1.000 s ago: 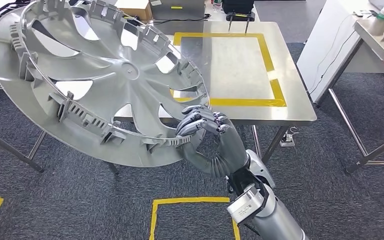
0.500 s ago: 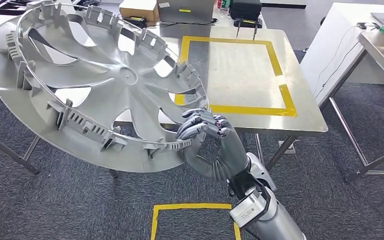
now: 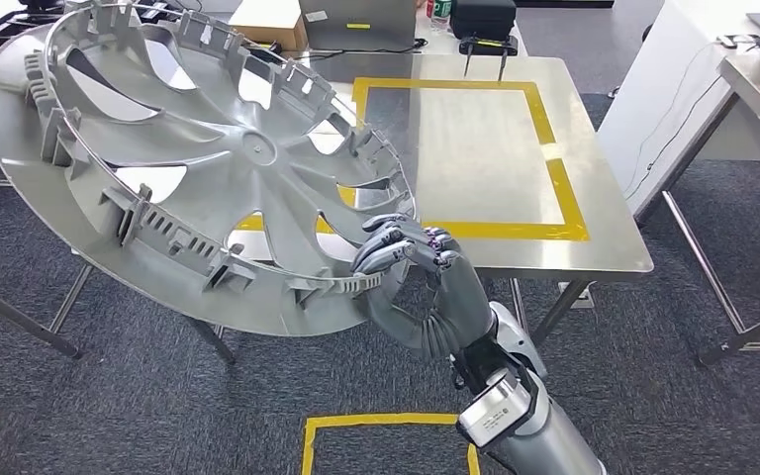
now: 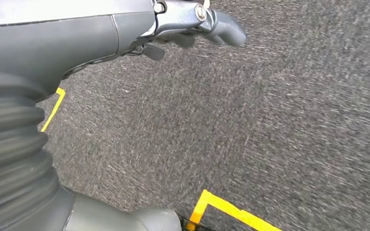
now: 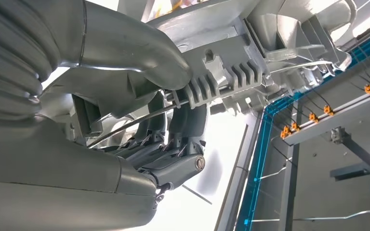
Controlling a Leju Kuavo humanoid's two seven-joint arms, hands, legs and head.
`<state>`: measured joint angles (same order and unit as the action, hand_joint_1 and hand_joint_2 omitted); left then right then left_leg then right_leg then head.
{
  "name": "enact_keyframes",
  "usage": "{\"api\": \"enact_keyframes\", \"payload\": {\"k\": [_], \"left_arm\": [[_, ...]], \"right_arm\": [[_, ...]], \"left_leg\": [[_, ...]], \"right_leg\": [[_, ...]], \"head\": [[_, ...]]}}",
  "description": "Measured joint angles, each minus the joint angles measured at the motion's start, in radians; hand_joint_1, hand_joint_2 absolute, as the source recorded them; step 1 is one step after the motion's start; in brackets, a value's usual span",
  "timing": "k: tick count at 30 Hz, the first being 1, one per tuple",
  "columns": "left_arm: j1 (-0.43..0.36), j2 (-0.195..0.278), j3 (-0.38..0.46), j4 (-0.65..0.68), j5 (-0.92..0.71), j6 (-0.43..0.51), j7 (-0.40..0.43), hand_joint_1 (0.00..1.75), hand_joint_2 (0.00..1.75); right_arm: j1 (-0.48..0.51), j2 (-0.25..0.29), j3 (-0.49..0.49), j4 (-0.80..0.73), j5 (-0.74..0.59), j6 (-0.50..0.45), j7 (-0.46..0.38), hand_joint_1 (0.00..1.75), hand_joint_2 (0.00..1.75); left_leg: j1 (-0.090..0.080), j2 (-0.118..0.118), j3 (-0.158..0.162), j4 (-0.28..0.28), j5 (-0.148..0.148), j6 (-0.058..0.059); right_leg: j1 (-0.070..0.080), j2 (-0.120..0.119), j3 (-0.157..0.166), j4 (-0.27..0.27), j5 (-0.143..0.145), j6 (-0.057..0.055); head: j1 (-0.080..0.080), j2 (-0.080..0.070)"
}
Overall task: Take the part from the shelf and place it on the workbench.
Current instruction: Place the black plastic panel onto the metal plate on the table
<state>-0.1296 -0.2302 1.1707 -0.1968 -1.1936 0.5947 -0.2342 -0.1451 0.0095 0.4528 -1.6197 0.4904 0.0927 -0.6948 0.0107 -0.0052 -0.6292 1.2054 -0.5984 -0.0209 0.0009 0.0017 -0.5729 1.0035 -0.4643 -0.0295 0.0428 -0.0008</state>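
Item: part [image 3: 198, 168], large silver wheel cover, ribbed inner face toward camera. Held in air, tilted, over near-left corner of workbench [image 3: 594, 252]; not resting on it.
Right hand [image 3: 421, 282]: fingers clamped on part's lower-right rim; grip also seen from right wrist [image 5: 173, 144].
Left hand [image 4: 192, 21]: hangs over carpet, far from part; holds nothing.
Key relation: yellow-taped rectangle [image 3: 564, 188] lies ahead-right of hand; part extends up-left from grip, so likely needs rightward carry and flattening.

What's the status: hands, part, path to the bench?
Right hand grips rim of large silver plastic wheel cover, tilted in air. Left hand holds nothing. Steel workbench ahead, yellow-taped zone bare.
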Motion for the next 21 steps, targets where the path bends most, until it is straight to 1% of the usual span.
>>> {"api": "enact_keyframes", "payload": {"k": [1,2,3,4,5,6,7,8,9,10,11,12,13,14,16,17,18,19,20,21], "left_arm": [[0.001,0.0,0.0,0.0,0.0,0.0,0.0,0.0,1.75],[0.002,0.001,0.0,0.0,0.0,0.0,0.001,0.0,1.75],[0.003,0.002,0.0,0.0,0.0,0.0,0.001,0.0,1.75],[0.004,0.003,0.0,0.0,0.0,0.0,0.001,0.0,1.75],[0.003,0.004,0.0,0.0,0.0,0.0,0.001,0.0,1.75],[0.003,0.005,0.0,0.0,0.0,0.0,0.001,0.0,1.75],[0.002,0.006,0.0,0.0,0.0,0.0,0.001,0.0,1.75],[0.001,0.006,0.0,0.0,0.0,0.0,0.001,0.0,1.75],[0.001,0.006,0.0,0.001,0.001,0.0,0.001,0.0,1.75],[0.0,0.005,0.0,0.001,0.001,0.0,0.001,0.0,1.75],[0.0,0.005,0.0,0.001,0.001,0.0,0.002,0.0,1.75],[0.0,0.005,-0.001,0.001,0.001,0.001,0.001,0.0,1.75],[-0.001,0.005,-0.002,0.0,0.001,0.001,0.002,0.0,1.75],[-0.002,0.005,-0.004,0.0,0.0,0.002,0.002,0.0,1.75],[-0.005,0.003,-0.011,0.0,-0.002,0.002,0.007,0.0,1.75],[-0.005,0.002,-0.014,0.0,-0.004,0.002,0.01,0.0,1.75],[-0.005,0.002,-0.016,0.001,-0.005,0.003,0.012,0.0,1.75],[-0.006,0.001,-0.018,0.001,-0.006,0.004,0.013,0.0,1.75],[-0.007,0.0,-0.02,0.001,-0.006,0.006,0.013,0.0,1.75],[-0.008,-0.002,-0.021,0.001,-0.005,0.007,0.013,0.0,1.75]], "right_arm": [[0.0,0.0,0.0,0.0,0.0,0.0,0.0,1.75,1.75],[0.001,0.0,0.0,0.0,0.0,0.0,-0.001,1.75,1.75],[0.002,0.0,0.0,0.0,0.0,0.0,0.0,1.75,1.75],[0.002,0.0,0.0,0.0,0.0,0.0,0.0,1.75,1.75],[0.002,0.0,0.0,0.0,-0.002,0.0,0.0,1.75,1.75],[-0.001,0.0,0.0,0.001,-0.004,0.0,0.0,1.75,1.75],[-0.007,0.0,0.0,0.002,-0.006,0.0,0.0,1.75,1.75],[-0.017,0.0,0.001,0.005,-0.007,-0.002,0.0,1.75,1.75],[-0.028,-0.001,0.002,0.008,-0.007,-0.005,0.0,1.75,1.75],[-0.039,-0.001,0.004,0.014,-0.005,-0.011,0.0,1.75,1.75],[-0.048,-0.001,0.006,0.02,-0.001,-0.02,-0.001,1.75,1.75],[-0.058,-0.001,0.01,0.029,0.005,-0.031,-0.001,1.75,1.75],[-0.07,-0.001,0.014,0.039,0.012,-0.042,-0.001,1.75,1.75],[-0.083,-0.001,0.017,0.051,0.019,-0.05,0.0,1.75,1.75],[-0.111,0.0,0.023,0.083,0.035,-0.06,0.001,1.75,1.75],[-0.126,0.002,0.026,0.101,0.045,-0.062,0.004,1.75,1.75],[-0.143,0.005,0.03,0.12,0.055,-0.063,0.009,1.75,1.75],[-0.162,0.01,0.034,0.139,0.067,-0.063,0.017,1.75,1.75],[-0.184,0.015,0.038,0.16,0.08,-0.065,0.028,1.75,1.75],[-0.208,0.021,0.042,0.183,0.094,-0.071,0.04,1.75,1.75]], "left_leg": [[0.001,0.0,-0.042,0.065,-0.018,-0.003],[0.002,0.0,-0.073,0.107,-0.019,-0.006],[0.002,0.0,-0.088,0.112,0.001,-0.007],[0.003,0.0,-0.082,0.075,0.041,-0.008],[0.003,0.001,-0.06,0.008,0.091,-0.008],[0.003,0.001,-0.034,-0.059,0.129,-0.009],[0.003,0.001,-0.011,-0.114,0.152,-0.004],[0.002,0.001,0.003,-0.146,0.159,0.001],[0.001,0.001,0.007,-0.154,0.152,0.009],[0.001,0.0,0.008,-0.157,0.147,0.018],[0.001,0.0,0.009,-0.157,0.145,0.025],[0.002,-0.001,0.011,-0.158,0.141,0.031],[0.004,-0.002,0.014,-0.159,0.139,0.037],[0.005,-0.002,0.017,-0.159,0.136,0.042],[0.004,-0.002,0.022,-0.159,0.128,0.047],[0.003,-0.002,0.026,-0.159,0.124,0.047],[0.002,-0.002,0.032,-0.159,0.119,0.047],[0.001,-0.003,0.041,-0.159,0.113,0.046],[0.0,-0.004,0.05,-0.159,0.107,0.045],[-0.001,-0.004,0.057,-0.16,0.101,0.044]], "right_leg": [[0.0,0.0,0.006,0.0,-0.006,-0.001],[0.0,0.001,0.013,0.001,-0.012,-0.001],[-0.001,0.002,0.021,0.001,-0.019,0.0],[-0.002,0.004,0.031,0.002,-0.027,0.003],[-0.004,0.004,0.042,0.002,-0.036,0.007],[-0.004,0.005,0.05,0.004,-0.046,0.012],[-0.002,0.006,0.055,0.008,-0.055,0.018],[-0.001,0.007,0.056,0.01,-0.062,0.024],[0.002,0.008,0.055,0.011,-0.067,0.029],[0.002,0.009,0.055,0.01,-0.07,0.033],[0.001,0.007,0.057,0.01,-0.073,0.037],[0.0,0.005,0.054,0.02,-0.081,0.042],[-0.001,0.003,0.04,0.05,-0.096,0.048],[-0.002,0.002,0.011,0.1,-0.116,0.053],[-0.003,0.001,-0.078,0.24,-0.161,0.058],[-0.003,0.001,-0.118,0.292,-0.165,0.057],[-0.002,0.001,-0.142,0.31,-0.149,0.054],[-0.001,0.001,-0.146,0.287,-0.111,0.05],[0.0,0.001,-0.131,0.227,-0.059,0.043],[0.003,0.001,-0.107,0.155,-0.012,0.034]], "head": [[0.0,0.0],[0.0,0.0],[0.0,0.0],[0.0,0.0],[-0.001,0.0],[-0.001,0.0],[-0.004,0.0],[-0.004,0.0],[-0.005,0.0],[-0.005,0.0],[-0.004,0.0],[-0.003,0.0],[-0.001,0.0],[0.001,0.0],[0.005,0.0],[0.006,0.0],[0.006,0.0],[0.007,0.0],[0.007,0.0],[0.007,0.0]]}}
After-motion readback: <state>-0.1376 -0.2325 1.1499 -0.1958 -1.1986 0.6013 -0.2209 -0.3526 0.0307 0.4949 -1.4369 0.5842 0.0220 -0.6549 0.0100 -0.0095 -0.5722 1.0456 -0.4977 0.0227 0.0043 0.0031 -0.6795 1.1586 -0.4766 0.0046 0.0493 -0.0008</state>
